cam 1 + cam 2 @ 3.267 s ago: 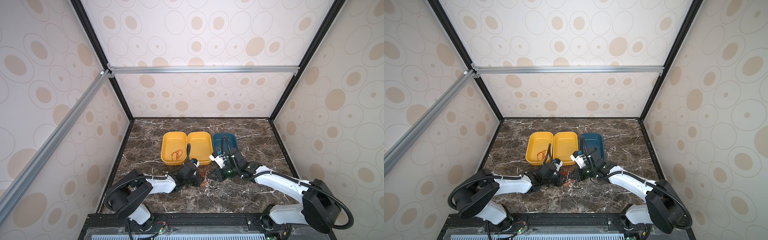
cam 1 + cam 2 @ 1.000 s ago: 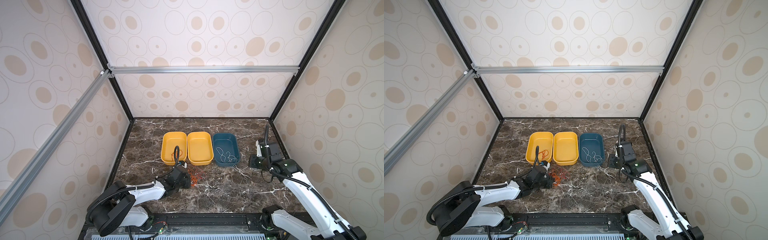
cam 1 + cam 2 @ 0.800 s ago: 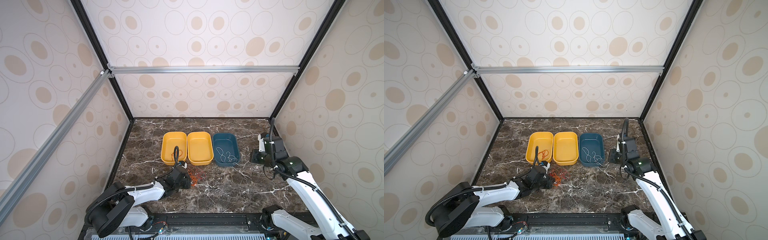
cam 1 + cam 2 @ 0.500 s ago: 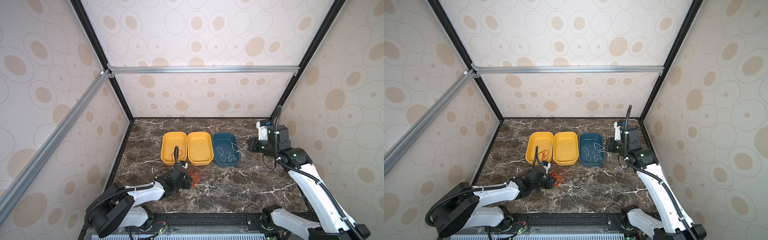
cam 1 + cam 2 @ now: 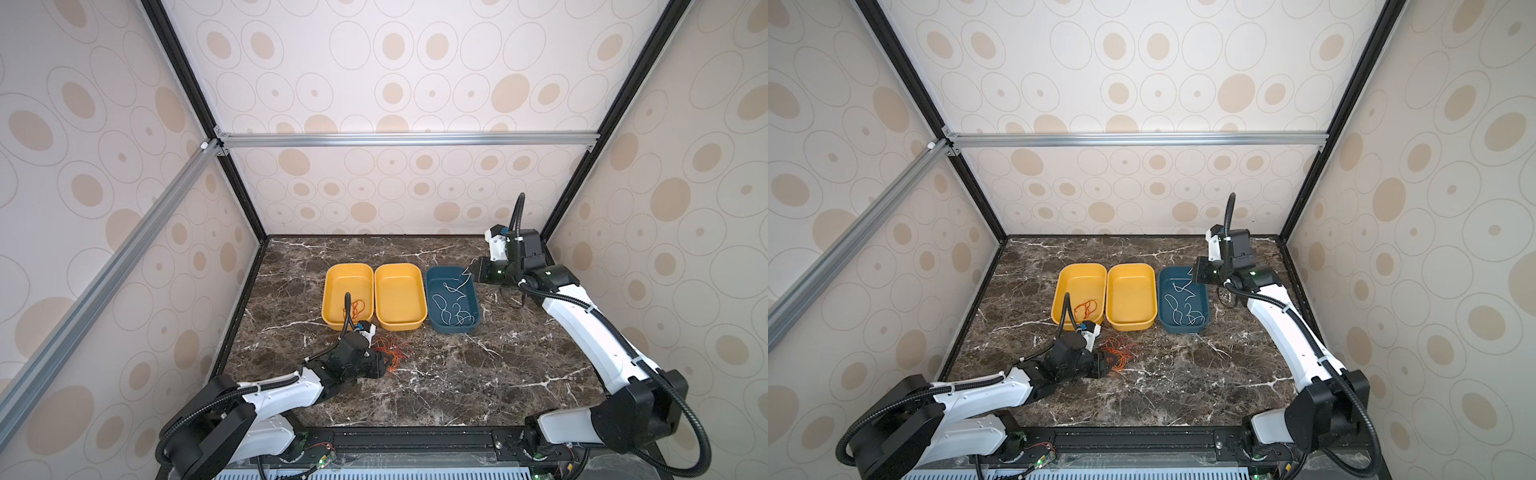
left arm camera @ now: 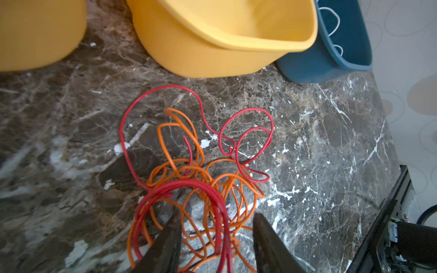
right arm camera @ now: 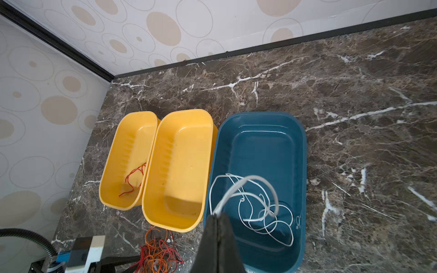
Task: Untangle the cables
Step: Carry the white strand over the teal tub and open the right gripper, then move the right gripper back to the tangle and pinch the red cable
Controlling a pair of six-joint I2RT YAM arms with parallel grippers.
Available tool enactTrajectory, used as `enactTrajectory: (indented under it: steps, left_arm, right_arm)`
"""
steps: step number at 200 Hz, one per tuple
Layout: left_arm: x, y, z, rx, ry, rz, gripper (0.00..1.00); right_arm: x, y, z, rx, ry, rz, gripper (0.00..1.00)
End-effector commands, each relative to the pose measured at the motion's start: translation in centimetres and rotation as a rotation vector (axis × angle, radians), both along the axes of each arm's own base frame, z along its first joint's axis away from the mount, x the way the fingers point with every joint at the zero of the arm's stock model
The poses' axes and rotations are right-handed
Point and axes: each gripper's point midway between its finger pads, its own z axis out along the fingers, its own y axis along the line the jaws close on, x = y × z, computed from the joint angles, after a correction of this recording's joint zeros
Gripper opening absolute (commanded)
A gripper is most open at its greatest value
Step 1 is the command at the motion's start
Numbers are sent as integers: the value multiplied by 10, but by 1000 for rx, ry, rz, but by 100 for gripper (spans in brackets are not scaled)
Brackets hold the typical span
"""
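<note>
A tangle of red and orange cables (image 5: 390, 353) (image 5: 1119, 351) (image 6: 189, 165) lies on the marble in front of the yellow trays. My left gripper (image 5: 380, 365) (image 6: 217, 217) is low at the tangle's near side and open, with red and orange strands lying loose between its fingers. A white cable (image 5: 451, 307) (image 7: 260, 212) curls inside the blue tray (image 5: 453, 330). Its upper end rises to my right gripper (image 5: 478, 270) (image 7: 216, 215), which is shut on it above the tray's far right corner. A short red-orange cable (image 5: 353, 307) (image 7: 132, 179) rests in the left yellow tray (image 5: 332, 291).
The middle yellow tray (image 5: 399, 295) holds nothing. All three trays stand side by side at mid-table. Patterned walls close in the left, back and right, and a black rail (image 5: 415, 436) runs along the front edge.
My right gripper has risen and moved back to the right, drawing the white cable's end up over the blue tray. The left jaws have opened over the tangle.
</note>
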Motion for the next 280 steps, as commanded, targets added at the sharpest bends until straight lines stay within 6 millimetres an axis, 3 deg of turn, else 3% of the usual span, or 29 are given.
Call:
enactTrajectory:
  steps: [1, 54, 93, 125, 191, 217, 240, 280]
  left_arm:
    - [4, -3, 11, -36, -26, 1, 54]
    - [9, 3, 14, -19, -27, 30, 56]
    - [12, 7, 20, -19, -43, 53, 55]
    - [10, 16, 21, -27, -44, 94, 56]
    - [2, 24, 23, -117, -52, 150, 59]
    - [-1, 26, 14, -112, -28, 154, 59]
    - [-4, 29, 6, -109, -8, 165, 58]
    - [-3, 22, 9, -140, -25, 142, 56]
  right_arm:
    - [15, 7, 1, 5, -16, 26, 1]
    - [33, 8, -58, -47, 97, 12, 7]
    - [27, 12, -101, -60, 250, 19, 31]
    - [23, 9, -100, -76, 259, 13, 45]
    - [-9, 26, -76, 22, 255, 109, 45]
    - [-39, 55, -77, 16, 267, 201, 44]
    - [-66, 80, -92, 51, 307, 268, 42]
    - [-110, 133, -114, 110, 345, 417, 40]
